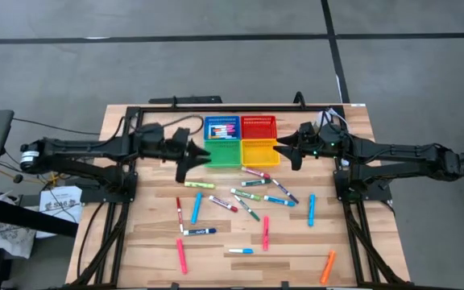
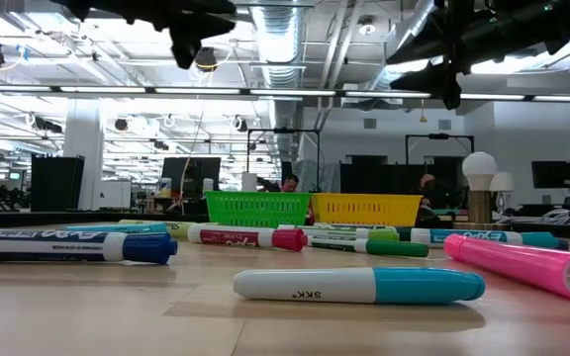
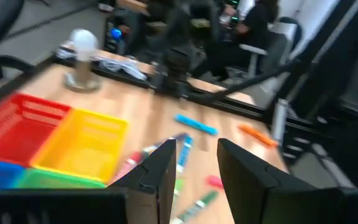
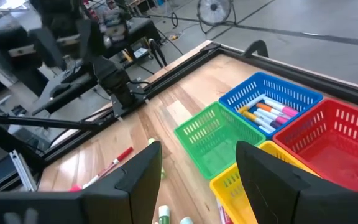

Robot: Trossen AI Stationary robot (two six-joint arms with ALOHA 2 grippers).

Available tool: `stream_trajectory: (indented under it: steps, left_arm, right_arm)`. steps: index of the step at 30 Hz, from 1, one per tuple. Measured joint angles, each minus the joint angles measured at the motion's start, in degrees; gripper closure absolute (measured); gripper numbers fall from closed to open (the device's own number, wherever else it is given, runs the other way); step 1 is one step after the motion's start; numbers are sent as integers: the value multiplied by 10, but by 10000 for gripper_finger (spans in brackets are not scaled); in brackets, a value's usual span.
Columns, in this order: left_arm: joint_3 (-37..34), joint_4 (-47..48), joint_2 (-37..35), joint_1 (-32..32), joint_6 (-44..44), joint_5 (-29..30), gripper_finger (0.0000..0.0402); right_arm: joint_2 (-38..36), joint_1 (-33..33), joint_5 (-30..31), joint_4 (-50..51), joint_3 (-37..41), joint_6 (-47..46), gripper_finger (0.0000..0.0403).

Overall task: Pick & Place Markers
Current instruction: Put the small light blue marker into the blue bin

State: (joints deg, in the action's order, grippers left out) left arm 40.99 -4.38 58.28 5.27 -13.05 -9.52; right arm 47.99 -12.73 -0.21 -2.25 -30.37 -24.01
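Note:
Many markers (image 1: 248,193) in pink, blue, green, red and orange lie flat and scattered on the wooden table, in front of four mesh baskets. Several more markers (image 4: 267,115) lie inside the blue basket (image 1: 221,127). My left gripper (image 1: 193,158) hovers open above the table at the green basket's (image 1: 224,153) left side, with nothing between its fingers (image 3: 166,168). My right gripper (image 1: 285,150) hovers open at the yellow basket's (image 1: 260,153) right side, also with nothing in it (image 4: 197,149). Both are well above the markers.
The red basket (image 1: 258,126) stands beside the blue one at the back. A black frame (image 1: 176,105) runs along the table's far and side edges. A white bulb-shaped object (image 3: 82,43) stands at the far right corner. People sit in the room beyond the table.

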Motion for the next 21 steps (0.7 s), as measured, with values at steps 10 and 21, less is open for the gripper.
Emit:
stream_trajectory:
  steps: [10, 21]
  left_arm:
    - [-26, -7, -8, -98, -87, 0, 284]
    - [-25, -35, 42, -187, -104, -55, 284]
  right_arm:
    - [0, 29, 1, -4, 0, 19, 206]
    - [0, 47, 2, -4, 0, 15, 211]
